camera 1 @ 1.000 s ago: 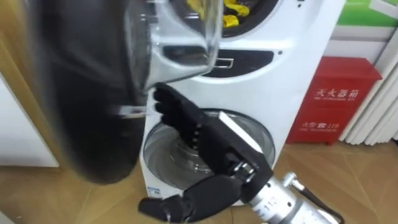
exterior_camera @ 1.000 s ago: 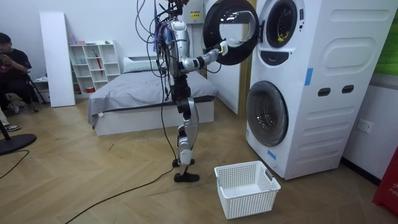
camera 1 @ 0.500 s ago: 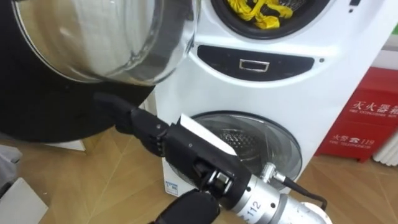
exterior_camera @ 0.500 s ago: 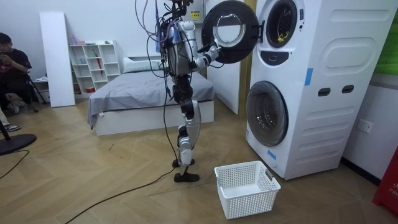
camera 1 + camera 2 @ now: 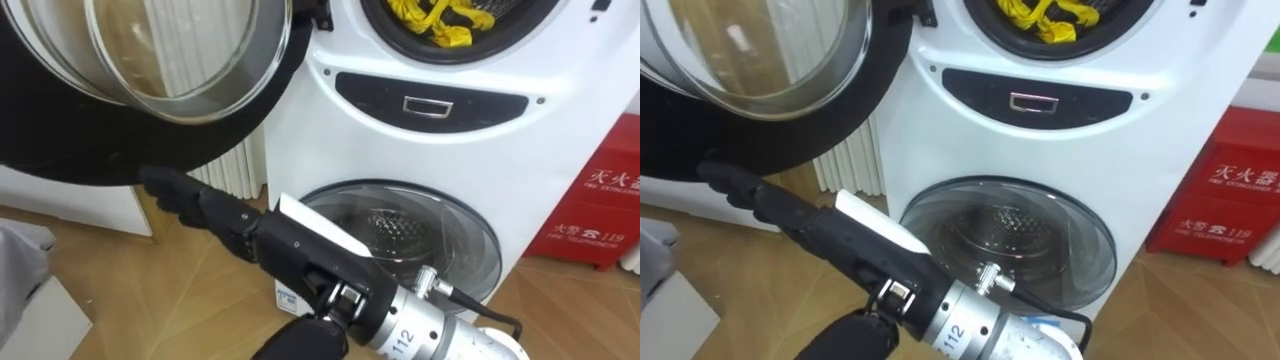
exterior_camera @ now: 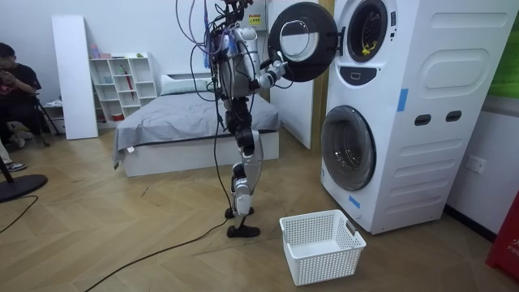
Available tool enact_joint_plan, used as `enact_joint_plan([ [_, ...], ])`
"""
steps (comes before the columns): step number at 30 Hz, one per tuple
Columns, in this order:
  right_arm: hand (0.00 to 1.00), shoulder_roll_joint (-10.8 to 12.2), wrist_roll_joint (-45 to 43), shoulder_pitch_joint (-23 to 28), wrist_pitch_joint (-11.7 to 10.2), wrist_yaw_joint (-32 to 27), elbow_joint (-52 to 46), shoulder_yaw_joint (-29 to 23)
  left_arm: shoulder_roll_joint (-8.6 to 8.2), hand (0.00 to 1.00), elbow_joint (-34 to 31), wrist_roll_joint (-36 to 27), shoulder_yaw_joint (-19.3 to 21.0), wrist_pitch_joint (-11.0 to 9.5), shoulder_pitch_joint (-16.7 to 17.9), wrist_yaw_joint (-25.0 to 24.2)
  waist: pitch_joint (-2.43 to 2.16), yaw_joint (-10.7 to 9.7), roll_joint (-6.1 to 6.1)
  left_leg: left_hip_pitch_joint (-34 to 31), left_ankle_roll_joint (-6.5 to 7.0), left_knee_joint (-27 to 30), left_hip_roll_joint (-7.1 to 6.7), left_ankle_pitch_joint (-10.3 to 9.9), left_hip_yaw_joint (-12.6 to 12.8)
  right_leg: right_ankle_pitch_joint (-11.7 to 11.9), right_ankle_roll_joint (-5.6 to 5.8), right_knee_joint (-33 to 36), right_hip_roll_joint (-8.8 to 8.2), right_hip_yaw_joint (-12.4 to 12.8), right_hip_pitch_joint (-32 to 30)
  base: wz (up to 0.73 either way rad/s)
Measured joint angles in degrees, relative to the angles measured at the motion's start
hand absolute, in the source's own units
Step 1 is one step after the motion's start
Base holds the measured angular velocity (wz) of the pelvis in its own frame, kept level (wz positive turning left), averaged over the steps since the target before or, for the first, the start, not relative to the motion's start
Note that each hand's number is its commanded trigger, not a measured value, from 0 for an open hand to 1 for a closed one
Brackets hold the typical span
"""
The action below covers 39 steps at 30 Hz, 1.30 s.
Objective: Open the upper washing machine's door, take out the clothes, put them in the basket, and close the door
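Yellow clothes (image 5: 430,20) lie in the drum of the upper washing machine (image 6: 365,31), whose round door (image 5: 120,130) with its glass bowl stands swung open to the left. My right hand (image 5: 250,225) reaches in from the lower right, open, with straight fingers. Its fingertips (image 5: 155,182) are at the door's black lower rim; I cannot tell whether they touch it. In the room view I stand upright before the stacked machines, with this hand (image 6: 280,69) raised to the door.
Below is a second machine with a shut glass door (image 5: 400,250). A red cabinet (image 5: 605,195) stands to its right. A white laundry basket (image 6: 320,243) sits on the floor by the machines. A bed (image 6: 186,122) is behind me, and a person (image 6: 16,89) sits at the room view's left.
The door has swung wider open to the left, and my right hand has followed it leftwards under its rim. The eye view has shifted with it.
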Motion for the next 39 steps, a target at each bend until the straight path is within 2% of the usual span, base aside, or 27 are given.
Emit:
enact_joint_plan([
  [3,0.00,0.0,0.0,0.1,0.0,-0.2,0.0,-0.2,-0.40,0.00,0.1,-0.1,0.0,0.1,0.0,0.5,0.23,-0.6,0.37,0.1,0.11,-0.2,0.04,-0.1,0.0,0.0,0.02,0.1,-0.05,-0.1,0.2,0.02],
  [6,0.00,-0.9,-1.8,0.1,0.0,-2.5,0.1,-0.8,-0.57,0.00,0.1,0.0,0.0,0.4,0.3,0.6,0.37,-1.8,0.66,0.1,0.20,-0.2,-0.03,0.0,0.0,0.0,0.08,0.1,-0.15,-0.1,0.2,0.01],
  [8,0.00,-1.4,-5.0,0.7,0.0,-3.8,0.1,-3.1,-0.62,0.00,0.5,-0.1,0.3,0.4,0.8,0.8,0.37,-3.1,0.66,0.0,0.23,0.1,-0.05,0.0,0.0,0.0,0.20,0.1,-0.16,-0.1,0.4,0.05],
  [12,0.00,-3.1,-10.2,3.7,0.5,-11.0,0.5,-11.3,-0.99,0.00,0.6,-0.1,2.4,1.0,2.6,1.8,0.31,-4.9,0.62,0.9,0.41,-0.2,-0.05,-0.2,1.1,-0.1,0.36,0.0,-0.24,0.6,0.8,-0.10],
  [13,0.00,-3.7,-11.0,3.8,0.6,-13.2,1.3,-13.1,-1.04,0.00,0.6,-0.1,2.4,1.3,3.2,2.3,0.10,-5.3,0.43,1.0,0.42,-0.3,-0.04,-0.2,1.3,-0.1,0.40,0.0,-0.21,1.0,0.8,-0.13],
  [15,0.00,-4.4,-11.2,3.9,0.7,-16.6,2.6,-15.8,-1.10,0.00,0.5,-0.1,2.4,1.6,3.5,2.3,0.03,-6.4,0.40,1.1,0.43,-0.1,-0.04,-0.2,1.3,-0.1,0.45,0.0,-0.22,1.1,0.8,-0.02],
  [20,0.00,-5.6,-13.4,3.2,0.8,-23.2,3.8,-22.4,-1.48,0.00,0.1,-0.1,6.1,1.9,4.4,2.2,-0.29,-7.9,0.08,2.4,0.45,-0.7,0.00,-0.1,1.7,-0.2,0.49,0.0,-0.19,1.1,1.7,-0.02],
  [23,0.00,-6.2,-15.5,1.9,1.3,-26.6,5.0,-25.0,-1.54,0.00,0.1,-0.1,7.0,2.1,3.9,2.1,-0.44,-7.9,-0.40,2.8,0.45,-0.8,0.11,-0.1,2.1,-0.2,0.53,0.0,-0.24,1.0,2.0,-0.01],
  [25,0.00,-6.8,-15.4,-0.7,1.3,-28.2,5.9,-26.2,-1.91,0.00,0.0,0.0,8.3,2.5,3.7,2.1,-0.47,-7.9,-0.81,2.9,0.45,-0.8,0.14,-0.2,2.3,-0.2,0.54,0.0,-0.27,1.2,2.0,-0.02],
  [31,0.00,-6.8,-15.7,-6.0,2.6,-31.7,6.1,-28.0,-2.24,0.00,-0.3,0.3,11.2,3.8,4.1,2.1,-0.77,-7.3,-1.55,2.9,0.46,-0.8,-0.01,-0.2,2.1,-0.2,0.62,-0.1,-0.42,1.3,2.0,0.00],
  [36,0.00,-6.8,-17.2,-10.5,3.6,-32.7,7.9,-28.3,-2.47,0.00,-0.8,2.4,11.4,4.9,4.1,2.1,-0.72,-6.2,-1.49,2.7,0.47,-0.7,-0.02,-0.2,2.1,-0.3,0.64,-0.1,-0.41,1.3,1.8,0.01],
  [39,0.00,-6.8,-17.5,-12.2,3.9,-32.6,9.2,-28.0,-2.45,0.00,-0.8,2.4,11.4,5.3,4.2,2.2,-0.51,-5.8,-1.65,2.6,0.48,-0.7,-0.05,-0.1,1.7,-0.4,0.67,-0.1,-0.44,1.0,1.9,0.06],
])
